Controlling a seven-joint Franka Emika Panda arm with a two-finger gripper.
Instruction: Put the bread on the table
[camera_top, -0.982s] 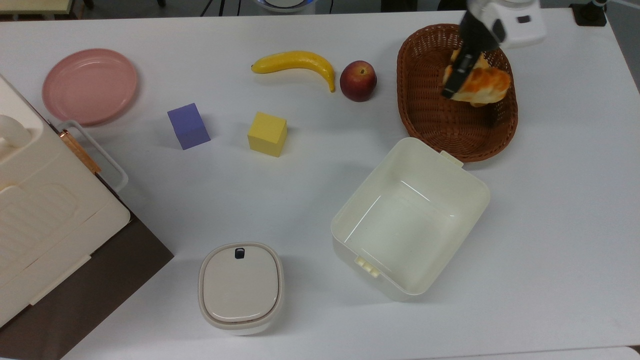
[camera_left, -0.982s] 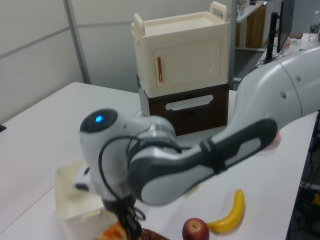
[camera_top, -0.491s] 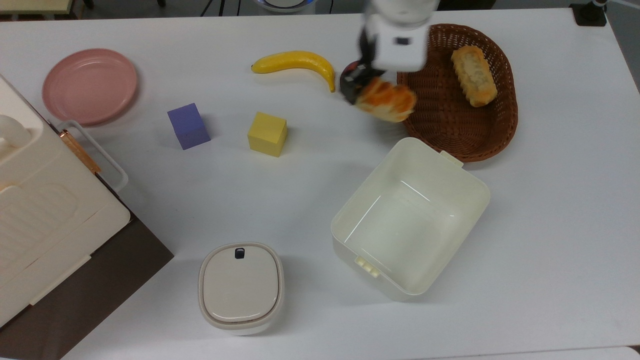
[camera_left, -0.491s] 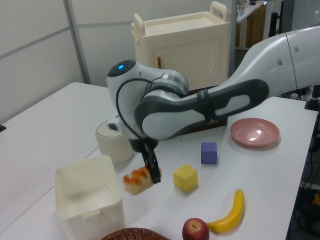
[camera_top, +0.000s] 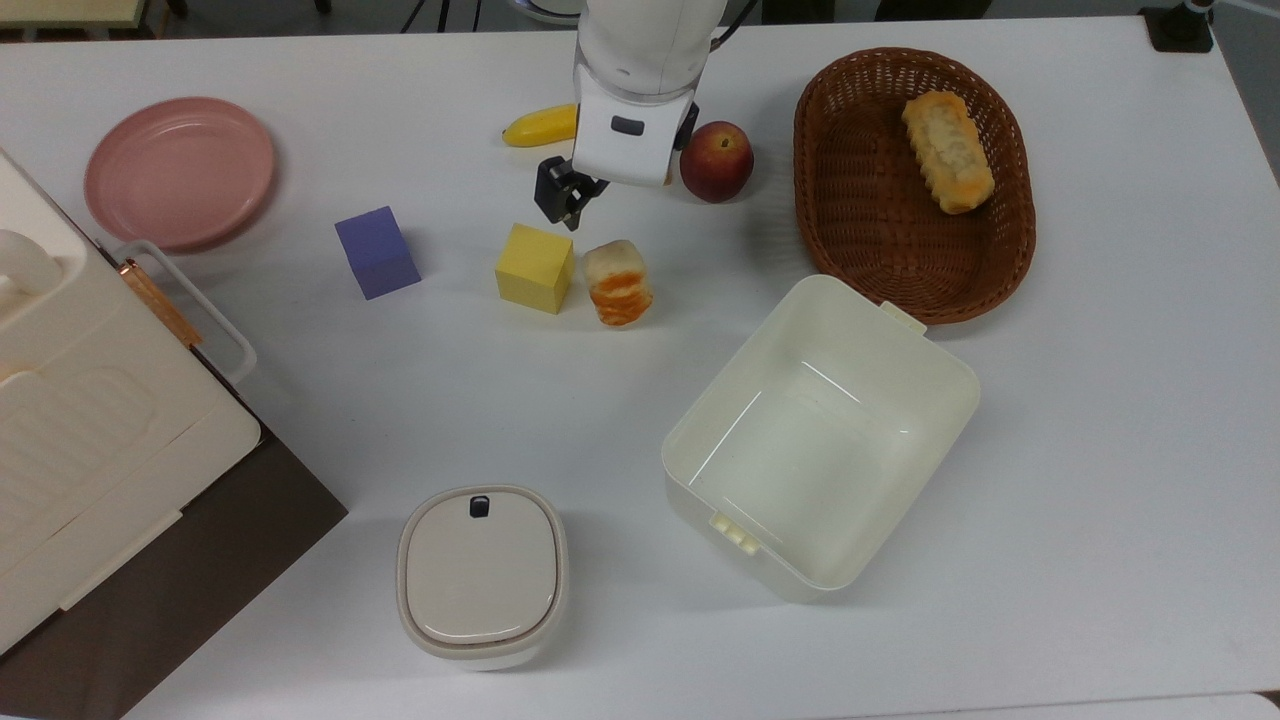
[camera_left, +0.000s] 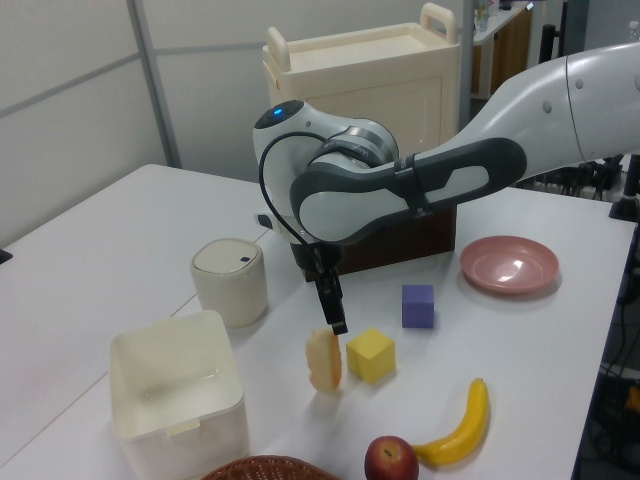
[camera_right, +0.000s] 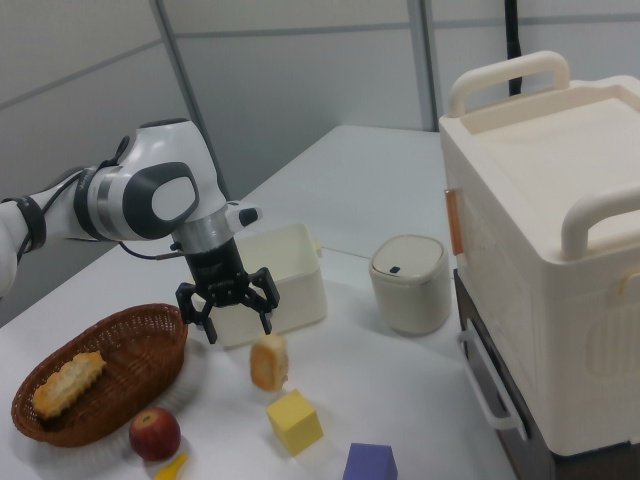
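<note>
Short stubby loaf of bread with orange-golden ridged crust and pale cream sides (camera_top: 618, 283) was falling through the air over the large plain white bench (camera_top: 1100, 420), just below the pincer (camera_right: 229, 307) and free of it. Black two-finger pincer hung spread wide, gripping nothing, clear of the loaf in the right view. Yellow cube (camera_top: 535, 267) sat just beside the loaf, under the pincer toward the top view's left; could not tell whether cube and loaf touched. Purple cube (camera_top: 377, 251) lay farther out on the same side, with the round pink plate (camera_top: 180, 171) well apart beyond it. Yellow banana (camera_top: 539, 124) lay partly hidden behind the white arm (camera_top: 640, 60); red apple (camera_top: 717, 161) sat near the pincer toward the top view's right. Brown oval wicker basket (camera_top: 860, 240) stood beyond the apple, holding a longer paler loaf (camera_top: 948, 151). Open cream plastic box (camera_top: 940, 390) sat below the basket, well apart from the pincer. Round lidded cream container (camera_top: 482, 575) stood near the top view's lower edge.
</note>
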